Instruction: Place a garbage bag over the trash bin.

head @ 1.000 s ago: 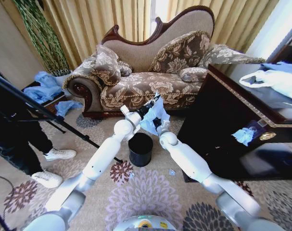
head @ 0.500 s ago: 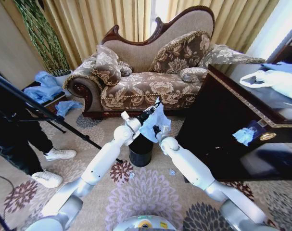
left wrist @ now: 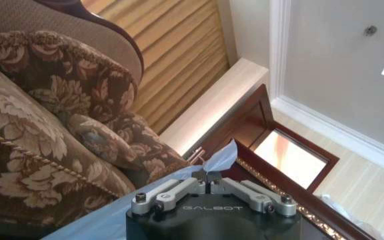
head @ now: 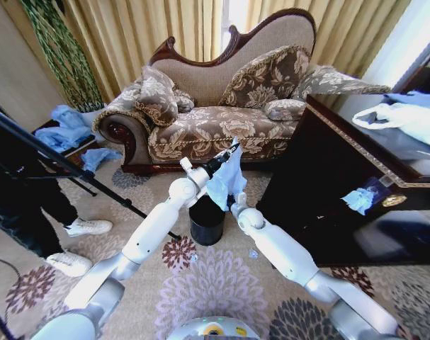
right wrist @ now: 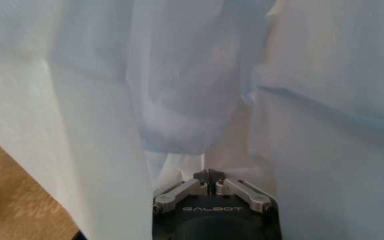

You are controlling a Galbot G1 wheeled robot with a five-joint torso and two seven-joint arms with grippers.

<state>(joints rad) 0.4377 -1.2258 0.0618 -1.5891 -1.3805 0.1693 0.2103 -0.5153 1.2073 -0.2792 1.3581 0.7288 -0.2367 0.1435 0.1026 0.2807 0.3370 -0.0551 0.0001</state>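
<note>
Since a second ago the right arm has drawn the garbage bag lower and closer over the trash bin, which stands on the patterned carpet before the floral sofa. The left gripper, fingers pinched together on the bag's upper corner, holds it aloft above the bin. The right gripper, fingers closed on the film lower down, is draped in pale blue plastic beside the dark wooden cabinet.

You have a floral carpet underfoot, with the trash bin standing on it toward twelve o'clock.
</note>
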